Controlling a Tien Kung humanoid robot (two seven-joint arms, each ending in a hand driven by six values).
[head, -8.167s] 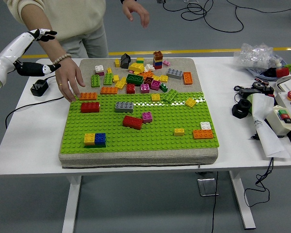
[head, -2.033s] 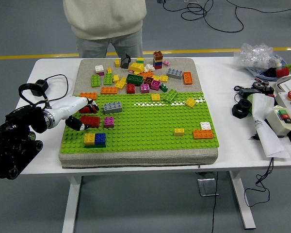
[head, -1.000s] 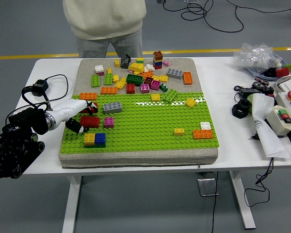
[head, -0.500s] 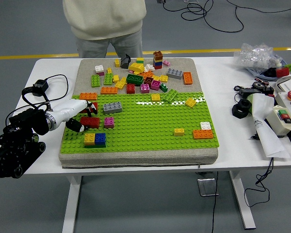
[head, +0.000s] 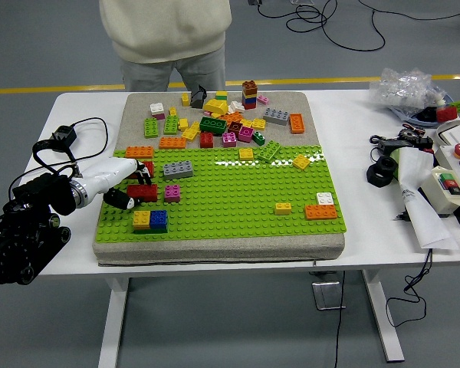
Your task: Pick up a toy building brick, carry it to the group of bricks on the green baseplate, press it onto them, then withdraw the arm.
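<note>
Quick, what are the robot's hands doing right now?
Left hand: fingers closed around the red brick on the green baseplate.
Right hand: not in the picture.

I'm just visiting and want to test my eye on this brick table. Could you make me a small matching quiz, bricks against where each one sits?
Things:
1. grey brick
2. orange brick
3. brown-topped stack
4. red brick

Places:
A. far pile, off the green baseplate
B. baseplate's right edge
C. at the left hand
D. baseplate's left part, beyond the pink brick

Pairs: 1-D, 2-B, 3-A, 4-C
</note>
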